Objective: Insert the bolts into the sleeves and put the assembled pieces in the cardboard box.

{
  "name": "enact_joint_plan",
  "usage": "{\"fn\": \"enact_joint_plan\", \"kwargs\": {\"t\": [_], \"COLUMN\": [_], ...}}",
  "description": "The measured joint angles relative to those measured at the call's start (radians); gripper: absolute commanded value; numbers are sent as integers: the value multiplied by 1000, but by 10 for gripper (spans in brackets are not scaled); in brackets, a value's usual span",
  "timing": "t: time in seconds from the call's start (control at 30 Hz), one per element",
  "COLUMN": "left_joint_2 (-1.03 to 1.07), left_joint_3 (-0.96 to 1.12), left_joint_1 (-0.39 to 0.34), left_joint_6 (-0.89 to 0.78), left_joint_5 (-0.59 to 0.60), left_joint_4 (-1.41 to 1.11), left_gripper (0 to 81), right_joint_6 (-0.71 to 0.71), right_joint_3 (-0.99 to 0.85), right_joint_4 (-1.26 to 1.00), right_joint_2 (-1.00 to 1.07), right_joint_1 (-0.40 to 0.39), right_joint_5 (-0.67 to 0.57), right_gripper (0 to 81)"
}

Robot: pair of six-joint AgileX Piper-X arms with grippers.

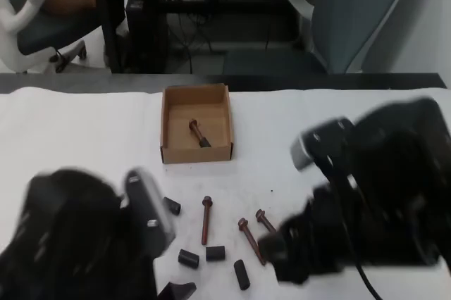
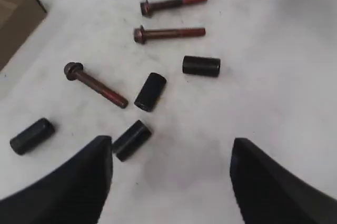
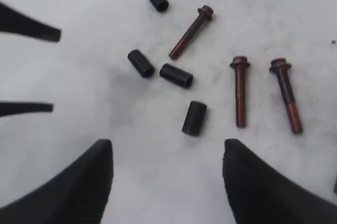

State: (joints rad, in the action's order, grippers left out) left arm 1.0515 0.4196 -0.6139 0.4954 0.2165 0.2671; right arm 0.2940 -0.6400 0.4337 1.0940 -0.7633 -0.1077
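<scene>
Several rust-red bolts [image 1: 206, 219] and several short black sleeves [image 1: 215, 253] lie loose on the white bench in front of the cardboard box [image 1: 169, 113]. Inside the box rests one bolt with a sleeve on it [image 1: 199, 133]. My left gripper [image 2: 171, 182] hangs open over the near sleeves, one sleeve [image 2: 131, 140] just beside its finger [image 2: 79, 182]. From the other side my right gripper [image 3: 168, 182] is open above the bench, and a sleeve [image 3: 194, 118] lies just beyond its fingertips. Two bolts [image 3: 240, 91] lie side by side near it. Both grippers hold nothing.
The left gripper's two fingers [image 3: 26, 24] show at the edge of the right wrist view. White bench surface [image 1: 84, 138] spreads to both sides of the box. Office chairs [image 1: 338, 11] stand beyond the bench's far edge.
</scene>
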Motion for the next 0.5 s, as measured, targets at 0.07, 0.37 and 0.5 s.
{"fn": "enact_joint_plan", "kwargs": {"t": [0.07, 0.37, 0.5], "left_joint_2": [83, 372, 461], "left_joint_3": [67, 231, 289], "left_joint_1": [0, -3, -3], "left_joint_6": [140, 515, 554], "left_joint_5": [-2, -87, -165], "left_joint_4": [77, 266, 279], "left_gripper": [601, 570, 501], "right_joint_6": [41, 165, 217], "right_joint_3": [49, 226, 295], "right_joint_4": [0, 0, 4], "right_joint_2": [-62, -373, -522], "right_joint_1": [-11, -24, -24], "right_joint_5": [0, -50, -81], "right_gripper": [570, 570, 570]}}
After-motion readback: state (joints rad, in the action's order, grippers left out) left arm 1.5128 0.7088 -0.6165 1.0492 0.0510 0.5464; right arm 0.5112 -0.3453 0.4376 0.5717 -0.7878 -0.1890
